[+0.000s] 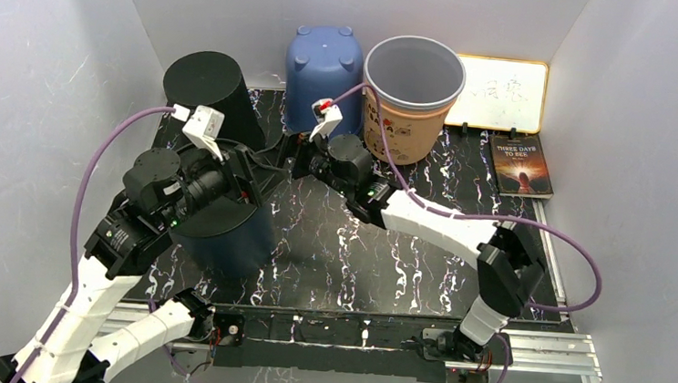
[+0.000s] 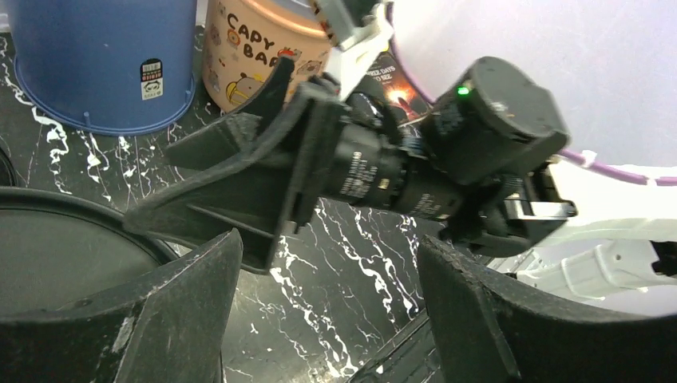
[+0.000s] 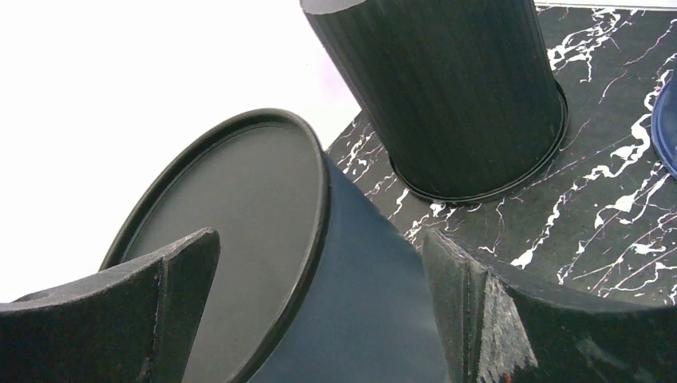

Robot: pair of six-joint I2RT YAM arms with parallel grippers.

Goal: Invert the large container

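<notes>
The large container [image 1: 233, 243], dark blue-black, is found at the front left of the marbled table [image 1: 358, 248], close to the table's left edge and partly covered from above by the left arm. Its flat, rimmed closed end is turned upward; whether it sits square on the table or leans cannot be told. Just behind it a ribbed black bin [image 1: 205, 85] is stood mouth down, with only a narrow strip of tabletop between the two. An inverted blue bin [image 1: 325, 62] and an upright cartoon-printed bucket [image 1: 409, 128] are lined along the back edge, and a book [image 1: 521, 165] and a small whiteboard [image 1: 506, 93] are kept in the back right corner. The left gripper [image 2: 327, 247] is held above the container's right rim, its fingers spread well apart and closed on nothing. The right gripper [image 3: 319, 239] is pointed at the container from the right, its fingers spread fully and gripping nothing, and it is not seen to touch the wall. Open tabletop is left through the middle and toward the front right edge.
</notes>
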